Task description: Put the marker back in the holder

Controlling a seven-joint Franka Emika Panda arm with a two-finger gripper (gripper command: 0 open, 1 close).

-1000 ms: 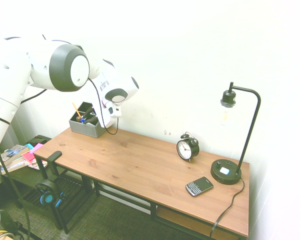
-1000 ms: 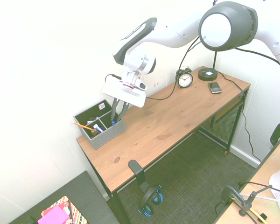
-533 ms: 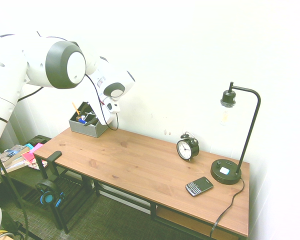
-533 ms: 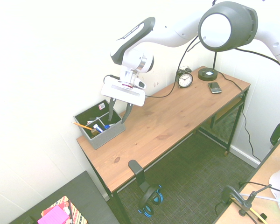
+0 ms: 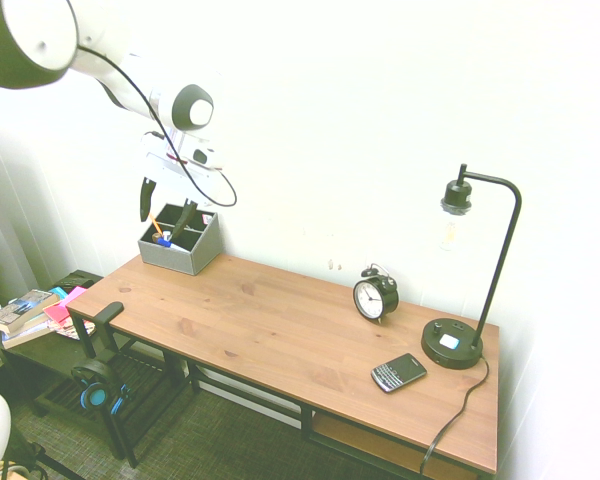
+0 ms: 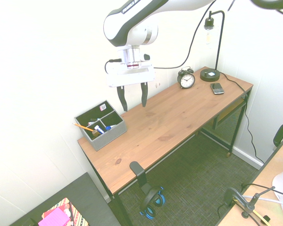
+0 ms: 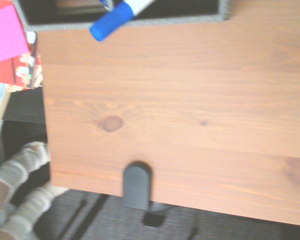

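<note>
Arm (image 6: 132,28), upper left of frame: glossy white shells, dark grey joint bands and caps. Black cable (image 6: 191,44) trails off it. White hand (image 6: 132,99) block, two dark fingers (image 6: 123,102).

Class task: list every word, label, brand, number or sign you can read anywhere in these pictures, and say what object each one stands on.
No text can be read.
Alarm clock: its dial has numerals, too small to read.
Phone: keypad and screen too small to read.
Marker: no print shows on it.
Holder: a small tag is inside it, unreadable.
Books beside the desk: their covers are blurred.
</note>
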